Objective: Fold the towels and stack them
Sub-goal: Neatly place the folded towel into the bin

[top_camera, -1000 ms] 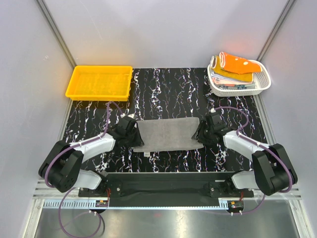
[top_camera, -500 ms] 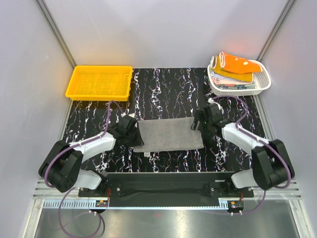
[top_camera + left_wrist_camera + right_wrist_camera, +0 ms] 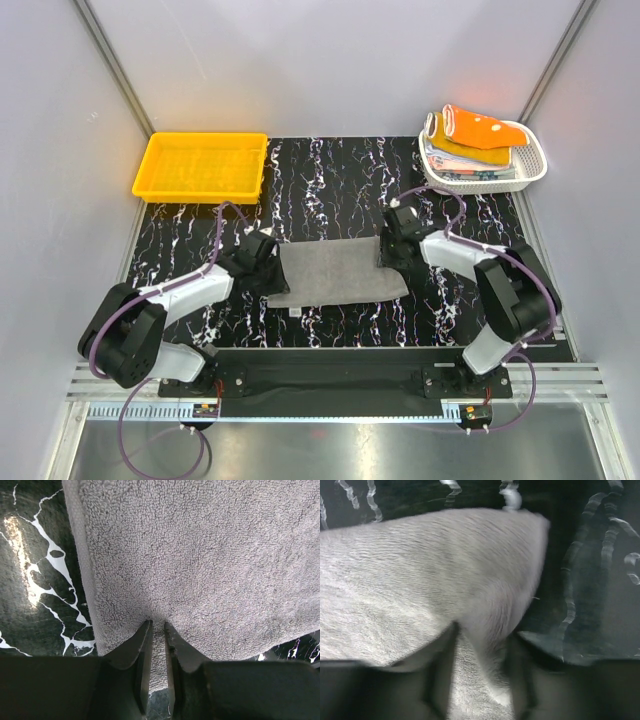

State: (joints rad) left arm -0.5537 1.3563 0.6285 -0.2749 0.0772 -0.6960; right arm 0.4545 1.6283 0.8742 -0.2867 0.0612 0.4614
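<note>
A grey towel (image 3: pixel 335 272) lies spread on the black marbled table between my two arms. My left gripper (image 3: pixel 270 272) sits at its left edge. In the left wrist view its jaws (image 3: pixel 156 625) are nearly together, resting on the flat grey towel (image 3: pixel 200 555). My right gripper (image 3: pixel 392 250) is at the towel's far right corner. The right wrist view is blurred, but a raised fold of grey towel (image 3: pixel 420 570) fills the gap of the right gripper (image 3: pixel 482 637). More towels, an orange one (image 3: pixel 480 125) on top, are piled in the white basket.
The white lattice basket (image 3: pixel 533 172) stands at the back right corner. A yellow plastic tray (image 3: pixel 203 165) stands at the back left. Grey walls close in both sides, and the arm bases sit along the near edge.
My right gripper moved slightly along the towel's right edge to its far right corner and is closing there. The towel's right edge shifted slightly left. The left gripper held still.
</note>
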